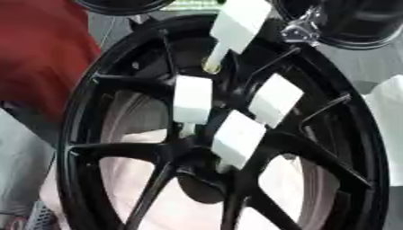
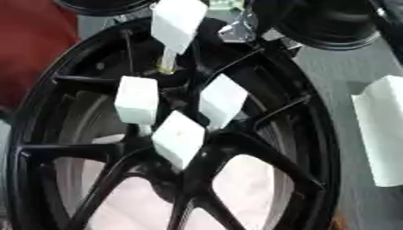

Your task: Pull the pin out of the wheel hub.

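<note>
A black spoked wheel hub fills both views, tilted. Three pins with white block heads sit close together near its centre: one on the left, one on the right, one below. Another white-headed pin stands higher at the top, its pale stem bared down to a brass-coloured end at the hub. A silver and black part of my right hand shows just right of that raised pin's head; whether it holds the pin is hidden. My left hand is out of sight.
A white block-shaped object lies on the grey table right of the wheel. Glossy black round shapes crowd the top edge. A red surface lies behind the wheel on the left.
</note>
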Robot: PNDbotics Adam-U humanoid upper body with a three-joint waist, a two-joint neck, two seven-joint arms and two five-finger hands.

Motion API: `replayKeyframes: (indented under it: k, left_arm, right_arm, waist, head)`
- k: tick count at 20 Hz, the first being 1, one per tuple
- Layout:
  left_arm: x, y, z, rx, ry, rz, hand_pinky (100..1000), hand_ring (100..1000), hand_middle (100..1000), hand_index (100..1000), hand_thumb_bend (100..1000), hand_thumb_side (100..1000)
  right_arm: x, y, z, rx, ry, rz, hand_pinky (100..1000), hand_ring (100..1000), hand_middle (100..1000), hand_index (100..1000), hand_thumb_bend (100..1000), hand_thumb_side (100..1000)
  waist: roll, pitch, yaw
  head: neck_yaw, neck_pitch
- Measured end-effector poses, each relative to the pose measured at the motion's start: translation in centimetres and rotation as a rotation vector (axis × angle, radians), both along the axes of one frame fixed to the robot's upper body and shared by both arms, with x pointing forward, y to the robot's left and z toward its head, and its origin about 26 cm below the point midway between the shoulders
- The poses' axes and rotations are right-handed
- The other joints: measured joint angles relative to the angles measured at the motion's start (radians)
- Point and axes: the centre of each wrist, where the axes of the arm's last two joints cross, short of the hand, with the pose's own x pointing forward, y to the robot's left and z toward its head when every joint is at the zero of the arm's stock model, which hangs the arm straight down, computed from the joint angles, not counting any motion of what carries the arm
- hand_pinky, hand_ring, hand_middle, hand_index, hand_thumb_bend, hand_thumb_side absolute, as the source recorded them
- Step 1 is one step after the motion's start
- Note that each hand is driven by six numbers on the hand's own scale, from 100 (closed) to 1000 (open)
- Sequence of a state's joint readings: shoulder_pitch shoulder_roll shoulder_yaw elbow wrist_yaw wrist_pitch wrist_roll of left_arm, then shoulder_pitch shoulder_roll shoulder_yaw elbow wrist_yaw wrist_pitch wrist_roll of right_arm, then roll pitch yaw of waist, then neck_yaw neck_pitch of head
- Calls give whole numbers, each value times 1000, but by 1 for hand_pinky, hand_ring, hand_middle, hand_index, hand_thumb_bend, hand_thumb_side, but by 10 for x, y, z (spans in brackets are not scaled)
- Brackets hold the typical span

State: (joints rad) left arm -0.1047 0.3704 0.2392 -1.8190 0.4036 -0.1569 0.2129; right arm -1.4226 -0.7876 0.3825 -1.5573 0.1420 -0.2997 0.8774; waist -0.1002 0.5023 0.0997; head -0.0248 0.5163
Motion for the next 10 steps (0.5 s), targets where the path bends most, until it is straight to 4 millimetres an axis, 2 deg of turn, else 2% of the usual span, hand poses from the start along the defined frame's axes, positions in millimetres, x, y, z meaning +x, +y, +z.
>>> replayKeyframes:
  k: [4, 10]
  left_arm:
    - [-2, 2, -1, -3, 4, 10, 790, 796, 786, 845, 189, 894]
    - [-3, 4, -2, -6, 5, 22, 790, 796, 786, 845, 187, 890]
  right_arm:
    - [-2, -42, 0, 55, 6, -99, 809, 742, 467, 461, 100, 100]
    - [-8, -110, -12, 181, 15, -262, 811, 742, 472, 470, 100, 100]
  waist:
    - [12, -12, -23]
    - [37, -29, -63]
  head:
    - [18, 10]
    - [45, 25]
